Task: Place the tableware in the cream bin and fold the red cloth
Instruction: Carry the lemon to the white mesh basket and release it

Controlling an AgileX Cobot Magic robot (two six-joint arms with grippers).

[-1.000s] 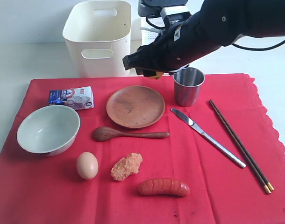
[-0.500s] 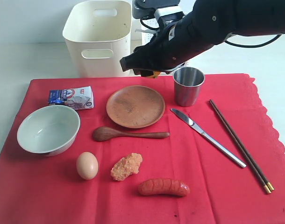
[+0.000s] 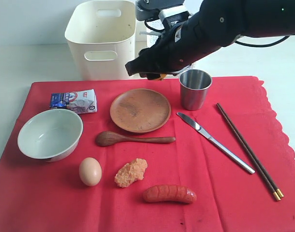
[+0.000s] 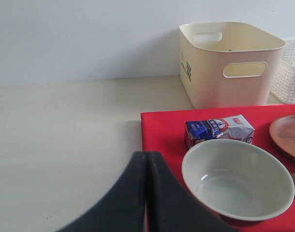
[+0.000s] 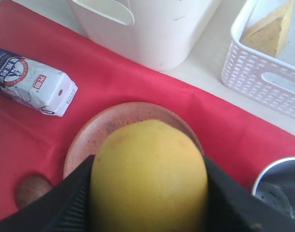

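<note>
mostly red cloth (image 3: 225, 193) over pale table (image 3: 22, 63)

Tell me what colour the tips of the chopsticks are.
Gold; the rest of the chopsticks is dark. The exterior view shows it best.

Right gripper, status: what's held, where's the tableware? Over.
Right gripper shut on lemon, above wooden plate. Left gripper shut, empty, near bowl. Cup, spoon, knife, chopsticks on red cloth too; none in cream bin. Egg, sausage, packet also on cloth.
</note>
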